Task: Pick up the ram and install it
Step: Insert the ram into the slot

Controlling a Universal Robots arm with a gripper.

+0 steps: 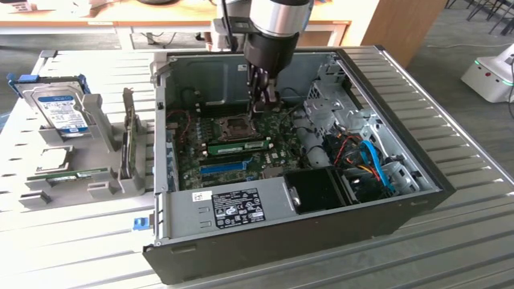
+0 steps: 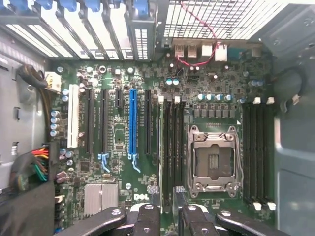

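table (image 1: pixel 466 253): ribbed grey metal slats that carry everything here.
case (image 1: pixel 401 205): black steel tower lying on its side with the lid off, insides facing up.
arm (image 1: pixel 277 24): silver and black, reaching straight down into the case.
board (image 2: pixel 118 132): green and flat, crowded with small parts; long black and blue slots (image 2: pixel 132 123) run in parallel rows beside a square metal socket (image 2: pixel 214 157).
tray (image 1: pixel 112 174): grey plastic holder at the exterior view's left, well apart from the tool; it holds a drive (image 1: pixel 62 108), an upright card (image 1: pixel 129 129) and a spare stick (image 1: pixel 76 176) standing on edge.
tool (image 1: pixel 263 103): hangs above the board near the socket; its dark fingers (image 2: pixel 147 219) stand partly spread, with nothing between them that I can see.
ram (image 1: pixel 238 146): thin green stick with black chips, standing on edge in a slot just beside the socket; whether it is clipped home I cannot tell.
relation: the ram lies below the tool and toward the exterior view's left of it. Its long axis runs left to right in the exterior view, and in the wrist view the slot rows run straight out from the gap between the fingers.
stage: by my reading, the ram sits in its slot and the tool is clear of it.
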